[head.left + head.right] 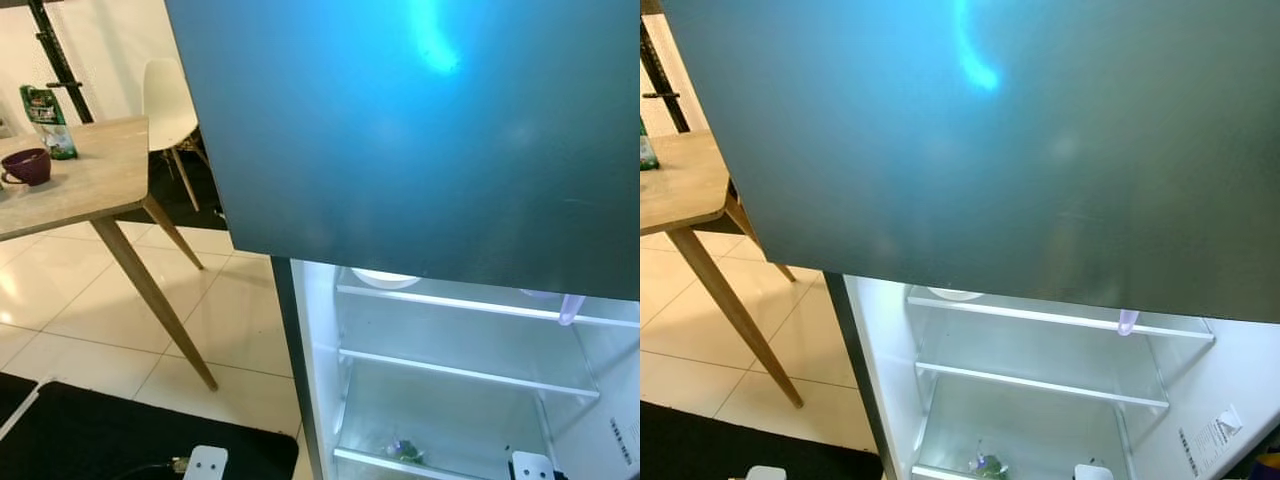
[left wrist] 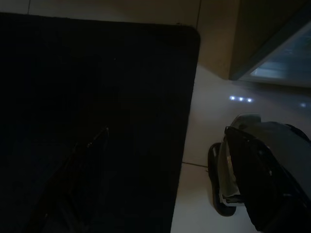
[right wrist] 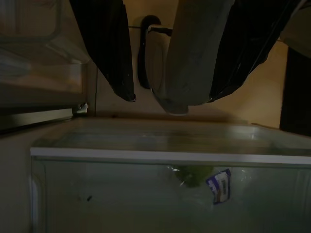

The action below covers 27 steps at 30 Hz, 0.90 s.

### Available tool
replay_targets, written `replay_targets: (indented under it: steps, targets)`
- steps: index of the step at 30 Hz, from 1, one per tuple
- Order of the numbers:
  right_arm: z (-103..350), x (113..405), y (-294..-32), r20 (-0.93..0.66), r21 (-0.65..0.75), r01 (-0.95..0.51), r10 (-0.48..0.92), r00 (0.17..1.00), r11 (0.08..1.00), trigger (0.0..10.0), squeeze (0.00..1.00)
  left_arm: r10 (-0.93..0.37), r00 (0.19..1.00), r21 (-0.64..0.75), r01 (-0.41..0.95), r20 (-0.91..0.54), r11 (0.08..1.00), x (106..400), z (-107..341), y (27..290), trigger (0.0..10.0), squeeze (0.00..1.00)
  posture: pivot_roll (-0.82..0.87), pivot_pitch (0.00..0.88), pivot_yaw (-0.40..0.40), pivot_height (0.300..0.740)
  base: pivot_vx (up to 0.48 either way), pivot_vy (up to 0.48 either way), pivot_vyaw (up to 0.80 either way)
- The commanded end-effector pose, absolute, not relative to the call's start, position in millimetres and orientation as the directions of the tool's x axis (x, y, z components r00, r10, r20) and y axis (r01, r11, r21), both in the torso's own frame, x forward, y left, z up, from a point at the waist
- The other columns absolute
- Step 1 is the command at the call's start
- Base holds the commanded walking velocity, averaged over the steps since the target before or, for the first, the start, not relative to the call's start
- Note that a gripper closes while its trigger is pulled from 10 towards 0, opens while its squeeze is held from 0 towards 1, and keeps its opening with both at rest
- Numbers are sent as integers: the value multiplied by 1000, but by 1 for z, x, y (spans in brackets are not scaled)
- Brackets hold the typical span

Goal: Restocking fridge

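Fridge: lower compartment open and lit, lower right of the head views. The dark upper door is closed and hides everything above.

Inside: glass shelves, mostly bare. A white bowl is half cut off by the door edge. A pale lilac item hangs near the top shelf; can't identify it. A bag of greens with a blue-and-white label lies on the low glass shelf, behind its white front edge.

Right gripper: low, just above the low shelf. Nothing sits within it; the pale rounded shape between the fingers is my own base on the floor beyond.

Handling, judged: if it is a bottle, it is stiff, smooth and likely slippery, with moderate weight. Grip mid-body and keep it upright. The greens are soft and light and would crush easily.

Left gripper: idle over a black mat. The view is very dark, so its state can't be told.

Upper left of the head view: a wooden table with a dark mug and a green packet. These could be stock to load, but the label is unreadable.
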State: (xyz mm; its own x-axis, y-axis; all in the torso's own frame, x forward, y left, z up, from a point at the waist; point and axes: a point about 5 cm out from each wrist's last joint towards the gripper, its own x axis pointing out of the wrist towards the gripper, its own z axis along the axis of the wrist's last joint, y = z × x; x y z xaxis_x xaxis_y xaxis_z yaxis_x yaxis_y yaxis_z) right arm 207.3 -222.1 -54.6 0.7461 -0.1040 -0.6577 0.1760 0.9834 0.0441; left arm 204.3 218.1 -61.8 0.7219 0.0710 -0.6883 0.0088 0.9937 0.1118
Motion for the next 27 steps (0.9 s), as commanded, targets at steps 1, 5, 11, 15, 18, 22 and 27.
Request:
replay_targets:
  steps: [1,5,11,15,18,22,27]
  targets:
    - [-59,203,-222,-665,58,191,-105,740,980,10000,0,87,714,117,-6,-695,993,201,-63,225,10000,0,-71,97,30,651,0,0,0]
    - [-59,202,-223,-661,43,188,-113,742,981,10000,0,84,716,114,-6,-693,993,202,-62,224,10000,0,-70,95,29,651,0,0,0]
    - [-61,200,-226,-662,47,200,-119,740,979,10000,0,85,715,117,-5,-694,993,204,-62,223,10000,0,-76,92,38,651,0,0,0]
    - [-61,199,-228,-660,50,203,-120,741,978,10000,0,69,714,113,14,-696,993,205,-62,221,10000,0,-78,92,38,651,0,0,0]
    - [-62,197,-231,-659,56,195,-111,744,979,10000,0,82,715,116,-1,-694,993,206,-61,222,10000,0,-78,96,44,661,0,0,0]
    - [-60,198,-233,-633,65,206,-119,765,976,10000,0,68,714,120,23,-697,993,206,-62,220,10000,0,-79,93,41,681,0,0,0]
    - [-61,198,-232,-641,40,198,-127,757,979,10000,0,63,712,114,25,-699,993,206,-62,219,10000,0,-82,95,43,686,0,0,0]
